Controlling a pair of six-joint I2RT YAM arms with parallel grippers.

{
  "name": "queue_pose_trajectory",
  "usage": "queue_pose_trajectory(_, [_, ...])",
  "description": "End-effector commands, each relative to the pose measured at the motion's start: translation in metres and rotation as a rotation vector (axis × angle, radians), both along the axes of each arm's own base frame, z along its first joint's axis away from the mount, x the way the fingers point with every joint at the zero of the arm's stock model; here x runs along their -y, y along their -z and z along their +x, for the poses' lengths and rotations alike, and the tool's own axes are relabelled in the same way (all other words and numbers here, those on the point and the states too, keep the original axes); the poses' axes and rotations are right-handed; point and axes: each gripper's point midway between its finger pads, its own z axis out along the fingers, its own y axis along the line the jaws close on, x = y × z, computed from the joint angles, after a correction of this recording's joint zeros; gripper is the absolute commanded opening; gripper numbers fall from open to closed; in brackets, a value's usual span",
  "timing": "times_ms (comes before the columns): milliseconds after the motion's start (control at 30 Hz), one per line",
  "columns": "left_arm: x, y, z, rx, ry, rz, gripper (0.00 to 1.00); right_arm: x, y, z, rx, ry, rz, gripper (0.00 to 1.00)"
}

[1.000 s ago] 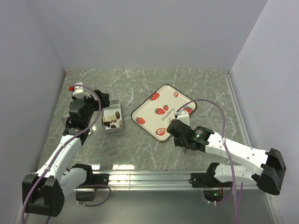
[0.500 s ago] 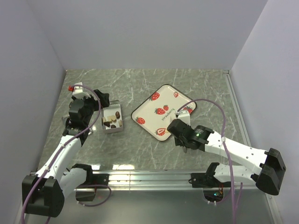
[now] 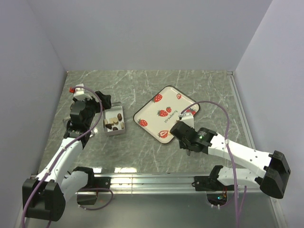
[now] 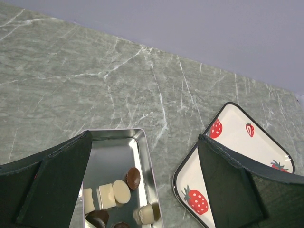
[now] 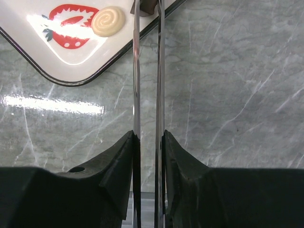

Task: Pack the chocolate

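The move turns on the gap between the right gripper (image 3: 182,127) and the tin (image 4: 114,152). This gripper hangs over the near corner of the strawberry tray (image 3: 171,103), and the tin lies well to its left across the bench (image 3: 142,156), with the tray's left corner between them. The tin's long axis runs away from the arm bases. The left gripper (image 4: 143,140) is much the nearer, held high by the tin's far left corner with its jaws spread wide and nothing in them. The right wrist view shows what the overhead view is too coarse to show: the thin blades are drawn almost together, and a dark piece (image 5: 144,6) sits between their tips, apparently pinched, at the tray's rim. A cream swirl piece (image 5: 108,21) rests just to the left on a printed strawberry. The left wrist view shows the packed chocolate (image 4: 121,192), dark and cream, gathered at the tin's near end.
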Motion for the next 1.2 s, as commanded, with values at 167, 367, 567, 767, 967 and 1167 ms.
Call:
queue_pose_trajectory(167, [0.001,-0.026,0.001,0.077,0.002,-0.006,0.99,0.007,-0.022,0.012,0.083,0.046,0.009,0.32])
queue_pose_trajectory(367, [0.002,-0.025,0.002,0.072,0.005,-0.007,1.0,0.004,-0.027,0.018,0.102,0.034,-0.011,0.32])
queue_pose_trajectory(567, [0.001,-0.025,0.001,0.075,0.002,-0.009,1.0,-0.002,-0.043,0.027,0.141,0.023,0.004,0.31])
queue_pose_trajectory(767, [0.002,-0.024,0.002,0.071,0.005,-0.007,0.99,-0.007,-0.052,0.032,0.16,0.011,0.014,0.31])
queue_pose_trajectory(967, [0.002,-0.025,0.001,0.073,0.003,-0.009,0.99,-0.019,-0.061,0.04,0.177,-0.012,0.026,0.31])
queue_pose_trajectory(1167, [0.002,-0.025,0.002,0.072,0.005,-0.009,0.99,-0.04,-0.07,0.054,0.186,-0.054,0.024,0.3])
